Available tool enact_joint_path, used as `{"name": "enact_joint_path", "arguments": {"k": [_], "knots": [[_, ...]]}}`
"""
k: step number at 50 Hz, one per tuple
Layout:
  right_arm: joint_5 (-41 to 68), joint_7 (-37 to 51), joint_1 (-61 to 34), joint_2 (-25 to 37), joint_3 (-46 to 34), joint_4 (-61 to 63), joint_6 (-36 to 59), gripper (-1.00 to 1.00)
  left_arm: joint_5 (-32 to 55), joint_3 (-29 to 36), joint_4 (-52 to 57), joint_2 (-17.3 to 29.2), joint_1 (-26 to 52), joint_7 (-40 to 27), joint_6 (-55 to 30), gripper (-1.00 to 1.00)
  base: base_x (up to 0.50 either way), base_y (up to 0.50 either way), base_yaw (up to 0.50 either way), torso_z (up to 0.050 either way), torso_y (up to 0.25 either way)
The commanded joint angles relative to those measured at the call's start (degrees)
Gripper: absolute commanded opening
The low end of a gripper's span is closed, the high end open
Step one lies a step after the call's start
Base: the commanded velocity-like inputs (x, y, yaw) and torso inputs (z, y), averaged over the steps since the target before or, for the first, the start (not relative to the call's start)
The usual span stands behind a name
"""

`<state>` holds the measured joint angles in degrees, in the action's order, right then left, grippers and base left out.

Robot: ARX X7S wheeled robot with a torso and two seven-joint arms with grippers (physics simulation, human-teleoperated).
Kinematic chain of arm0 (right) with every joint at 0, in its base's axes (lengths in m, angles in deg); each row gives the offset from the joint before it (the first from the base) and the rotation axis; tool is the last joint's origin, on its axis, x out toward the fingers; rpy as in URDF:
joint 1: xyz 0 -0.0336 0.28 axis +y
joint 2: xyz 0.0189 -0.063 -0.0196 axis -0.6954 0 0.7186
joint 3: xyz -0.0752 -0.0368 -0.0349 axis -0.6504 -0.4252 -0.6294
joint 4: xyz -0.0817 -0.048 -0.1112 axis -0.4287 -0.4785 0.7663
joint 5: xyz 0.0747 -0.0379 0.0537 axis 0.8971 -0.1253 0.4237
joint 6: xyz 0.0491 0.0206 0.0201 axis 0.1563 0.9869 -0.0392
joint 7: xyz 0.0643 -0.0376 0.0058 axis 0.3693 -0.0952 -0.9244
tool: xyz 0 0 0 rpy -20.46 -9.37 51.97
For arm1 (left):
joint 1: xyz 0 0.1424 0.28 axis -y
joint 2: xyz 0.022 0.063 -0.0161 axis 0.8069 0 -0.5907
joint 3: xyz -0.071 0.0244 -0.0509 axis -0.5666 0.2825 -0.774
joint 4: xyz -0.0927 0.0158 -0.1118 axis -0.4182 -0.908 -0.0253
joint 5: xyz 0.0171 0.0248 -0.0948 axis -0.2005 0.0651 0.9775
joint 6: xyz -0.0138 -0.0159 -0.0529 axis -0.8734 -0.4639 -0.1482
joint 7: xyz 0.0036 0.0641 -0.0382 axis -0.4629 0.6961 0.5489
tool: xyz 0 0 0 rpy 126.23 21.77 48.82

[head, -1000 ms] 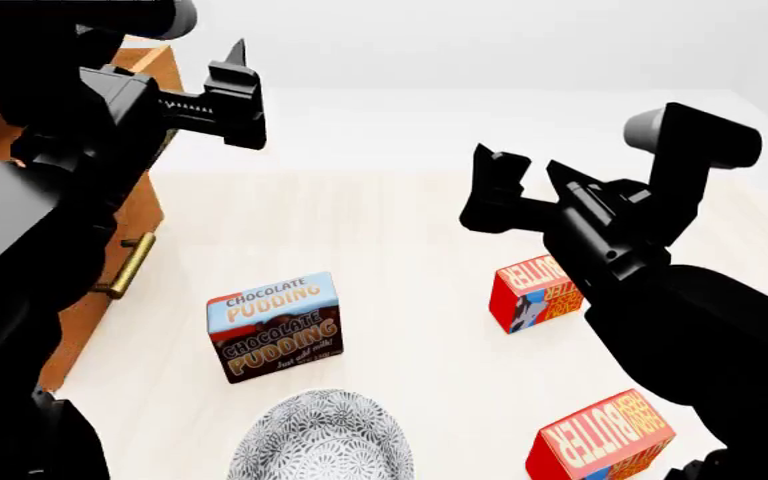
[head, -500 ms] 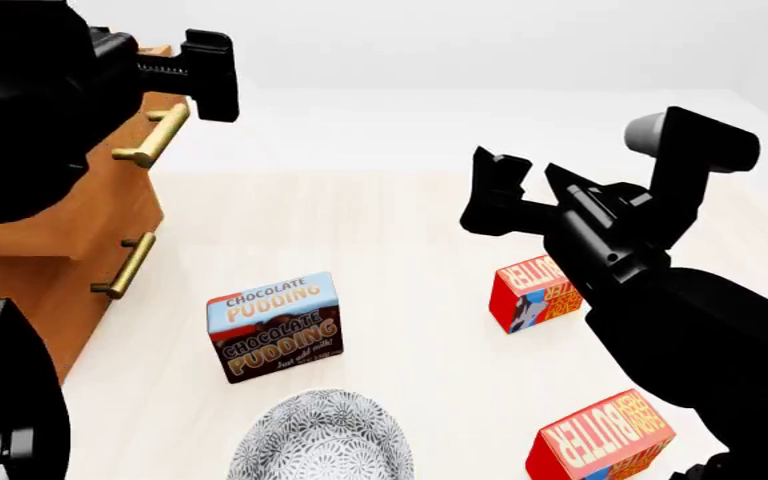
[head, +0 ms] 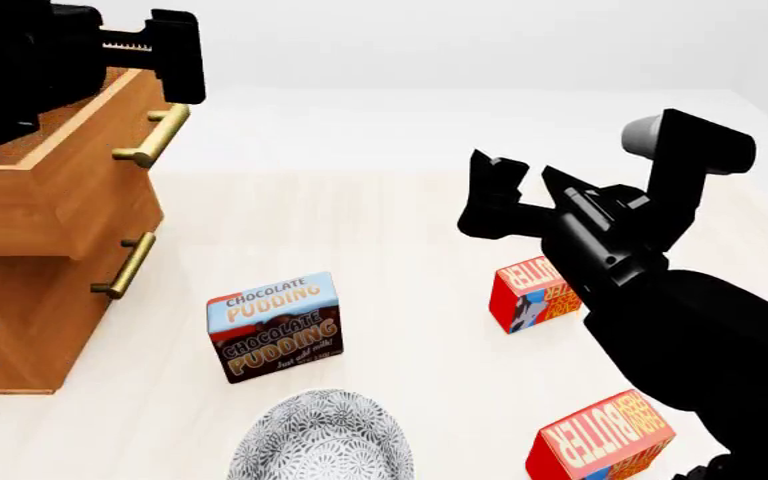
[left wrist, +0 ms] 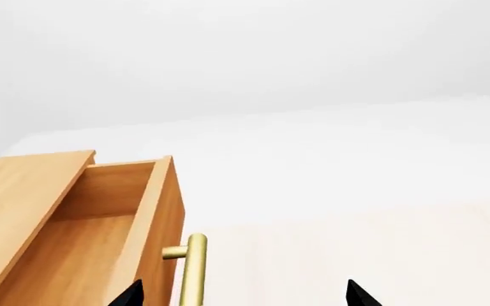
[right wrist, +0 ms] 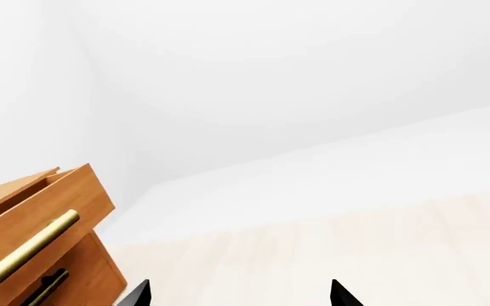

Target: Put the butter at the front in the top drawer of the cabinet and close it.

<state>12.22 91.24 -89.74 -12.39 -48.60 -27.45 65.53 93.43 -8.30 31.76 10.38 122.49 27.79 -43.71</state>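
Nearest the robot in the head view sit a patterned grey bowl (head: 321, 438) and, to its right, one red carton of butter (head: 602, 438), partly cut off by the picture's lower edge and the right arm. This carton is nearest the robot, so I judge it to be the butter at the front that the task means. A little farther stand the Chocolate Pudding box (head: 275, 326) and the second butter carton (head: 535, 293), well apart from each other. Nothing is held.

Above the second carton hovers the right end effector (head: 518, 185), its fingers spread wide and empty. Farther and to the left, the left end effector (head: 168, 55) hangs above the handle of the top drawer (head: 48, 165); its wrist view shows only two fingertips set well apart, so I read it as wide and empty too. The top drawer stands pulled out of the cabinet (head: 17, 300), its inside bare in the left wrist view.

The opening step looks done; picking the butter is in hand. The next move calls for the right end effector to drop back toward the robot onto the near carton, not the one below it, and close across its narrow sides.

The counter (head: 411, 230) is pale, smooth wood grain; beyond it the room is plain white with no detail.
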Motion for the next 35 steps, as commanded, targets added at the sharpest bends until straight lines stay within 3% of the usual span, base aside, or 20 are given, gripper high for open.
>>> {"name": "enact_joint_path", "arguments": {"k": [1,35], "knots": [[1.0,0.5,0.3,0.3,0.0,0.4,-0.2,1.00,-0.8,6.3,-6.5,2.4,3.4,2.5,2.6,1.00,0.00,0.00,0.00,0.000,0.000],[1.9,0.0,2.0,1.5,-0.3,-0.5,-2.3,1.00,-11.0,21.1,-32.9,0.8,15.0,18.6,11.4,1.00,0.00,0.00,0.00,0.000,0.000]]}}
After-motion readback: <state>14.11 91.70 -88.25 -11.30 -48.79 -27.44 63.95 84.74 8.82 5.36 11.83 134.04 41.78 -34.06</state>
